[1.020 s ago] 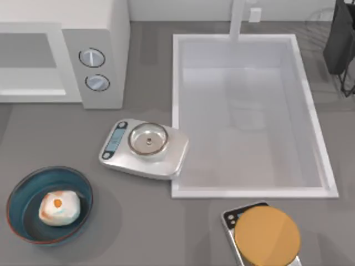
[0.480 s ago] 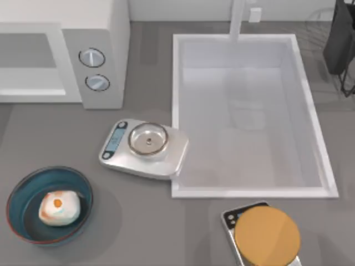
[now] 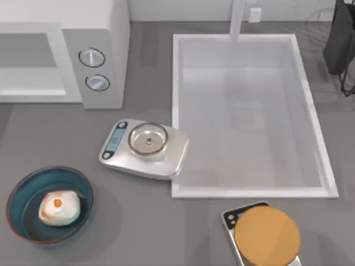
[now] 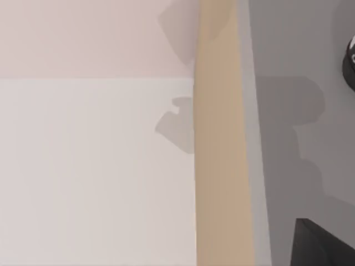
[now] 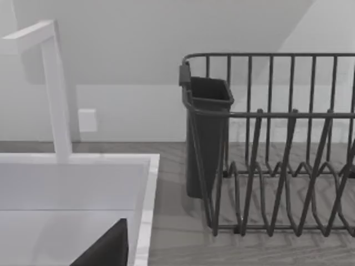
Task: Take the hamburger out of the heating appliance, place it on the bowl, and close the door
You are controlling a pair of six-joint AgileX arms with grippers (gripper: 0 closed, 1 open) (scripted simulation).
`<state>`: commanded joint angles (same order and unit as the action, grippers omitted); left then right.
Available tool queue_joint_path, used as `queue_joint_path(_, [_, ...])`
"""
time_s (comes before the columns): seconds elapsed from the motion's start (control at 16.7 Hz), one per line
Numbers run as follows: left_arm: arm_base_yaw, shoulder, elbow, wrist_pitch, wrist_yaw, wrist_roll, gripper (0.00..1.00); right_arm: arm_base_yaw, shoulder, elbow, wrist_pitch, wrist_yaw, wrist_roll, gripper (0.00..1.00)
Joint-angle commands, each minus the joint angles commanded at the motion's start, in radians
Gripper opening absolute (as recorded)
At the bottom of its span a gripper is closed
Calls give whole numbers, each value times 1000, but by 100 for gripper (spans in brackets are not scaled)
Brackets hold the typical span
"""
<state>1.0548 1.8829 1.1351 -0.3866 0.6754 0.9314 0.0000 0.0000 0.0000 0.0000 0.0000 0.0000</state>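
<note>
The hamburger already lay in the bowl at the table's left front. The heating appliance still looked open, so closing its door remained to be done. Neither tool's state could be told.

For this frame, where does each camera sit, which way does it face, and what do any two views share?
Top view: above the table, looking down on the microwave, scale, sink and the hamburger in the bowl; no arm visible.
Left wrist view: close to pale surfaces and a tan strip; a dark corner may be the arm's own.
Right wrist view: low, facing the dish rack and faucet.
Shared: sink, faucet and rack appear in the top and right wrist views.
</note>
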Motion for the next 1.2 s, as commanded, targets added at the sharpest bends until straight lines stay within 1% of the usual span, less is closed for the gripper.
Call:
queue_joint_path(0.36, [-13,-18,-16,9,-4,-10,0,0,0,0,0,0,0,100])
queue_joint_path(0.48, [-40,-67,-71,37,-17,-40,0,0,0,0,0,0,0,100])
queue_joint_path(0.84, [-154,-277,-343,162,-73,-166,0,0,0,0,0,0,0,100])
queue_joint_path(0.96, [-174,-311,-382,184,-83,-188,0,0,0,0,0,0,0,100])
queue_joint_path(1.2, [-170,-310,-386,183,-80,-190,0,0,0,0,0,0,0,100])
